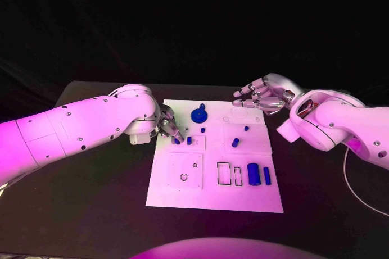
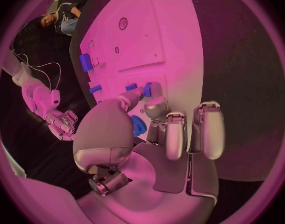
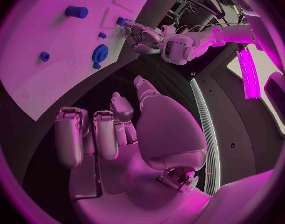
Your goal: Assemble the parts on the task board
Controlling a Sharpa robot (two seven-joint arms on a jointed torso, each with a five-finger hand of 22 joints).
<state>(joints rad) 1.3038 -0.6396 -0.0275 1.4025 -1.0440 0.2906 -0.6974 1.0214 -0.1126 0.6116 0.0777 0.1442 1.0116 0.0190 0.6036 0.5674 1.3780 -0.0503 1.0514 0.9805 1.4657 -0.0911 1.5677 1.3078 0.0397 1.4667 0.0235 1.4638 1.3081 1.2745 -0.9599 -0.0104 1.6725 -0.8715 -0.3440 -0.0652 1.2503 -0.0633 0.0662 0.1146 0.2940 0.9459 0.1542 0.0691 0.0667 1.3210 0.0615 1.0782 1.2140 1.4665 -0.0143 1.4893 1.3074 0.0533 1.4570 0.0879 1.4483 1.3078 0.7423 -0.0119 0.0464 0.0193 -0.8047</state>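
Left hand point(image 1: 168, 127) pinches a small blue peg point(image 1: 176, 140) at the task board point(image 1: 215, 200) left edge, beside another peg point(image 1: 189, 140). Right hand point(image 1: 261, 95) hovers empty, fingers loosely apart, off the board's far right corner. Blue gear point(image 1: 199, 113) lies at the far end, cylinder point(image 1: 253, 173) near right.

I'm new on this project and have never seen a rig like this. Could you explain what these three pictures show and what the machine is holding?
It is a robot with two white arms, each ending in a silver robot hand. The square picture comes from a camera on its head, looking down at a black table. The two round pictures come from fisheye cameras at each wrist, behind that arm's own hand.

On the table lies a white task board carrying small blue parts: a gear, several small pegs, and a larger cylinder beside a thin bar.

The left robot hand reaches onto the board's left edge, its fingertips at a small blue peg, apparently pinching it. The right robot hand hovers by the board's far right corner, holding nothing.
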